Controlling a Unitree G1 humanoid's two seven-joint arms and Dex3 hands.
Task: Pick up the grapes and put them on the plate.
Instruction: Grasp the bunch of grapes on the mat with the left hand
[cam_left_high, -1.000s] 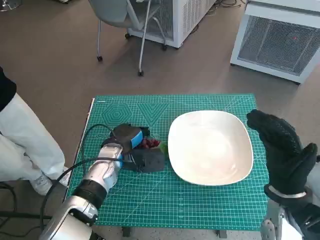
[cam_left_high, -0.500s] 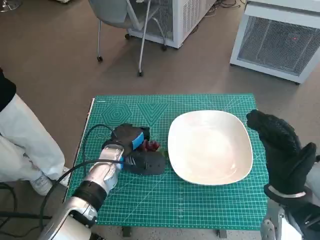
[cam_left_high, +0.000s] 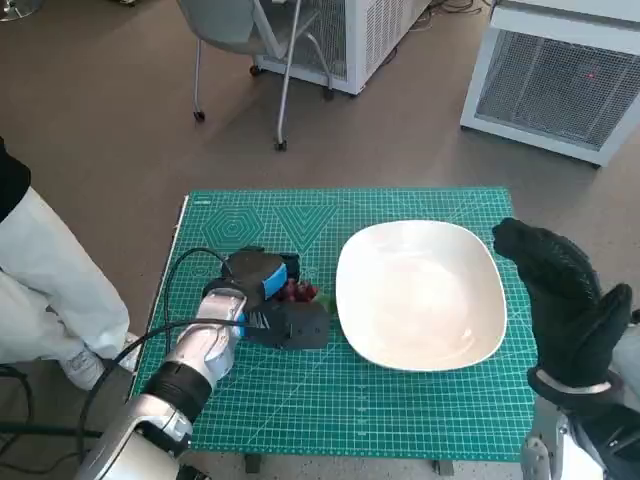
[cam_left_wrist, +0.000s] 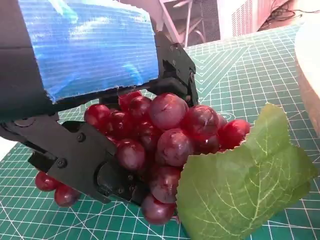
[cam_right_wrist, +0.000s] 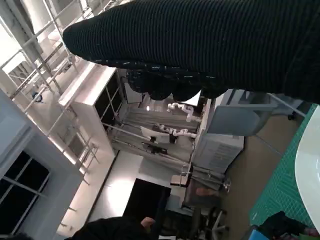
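The grapes (cam_left_high: 298, 291), a dark red bunch with a green leaf (cam_left_wrist: 247, 175) at one side, lay on the green cutting mat (cam_left_high: 400, 420) left of centre in the head view, just beside the left rim of the white plate (cam_left_high: 420, 296) but not on it; the left hand (cam_left_high: 268, 298), black with blue tape over its back, was closed round the bunch, and the left wrist view showed its black fingers (cam_left_wrist: 75, 155) pressed against the berries on both sides, the lowest berries still touching the mat; the plate sat at the middle right of the mat; the right hand (cam_left_high: 560, 300), in its black knitted glove, hung at the right edge of the head view beside the plate's right rim, its fingers apart and nothing in it; the mat covered the small counter; in the upper part of the frame stood a grey chair (cam_left_high: 250, 40) and white cabinets (cam_left_high: 560, 75) on the brown floor; a person's pale trouser leg (cam_left_high: 45, 280) showed at the left edge.
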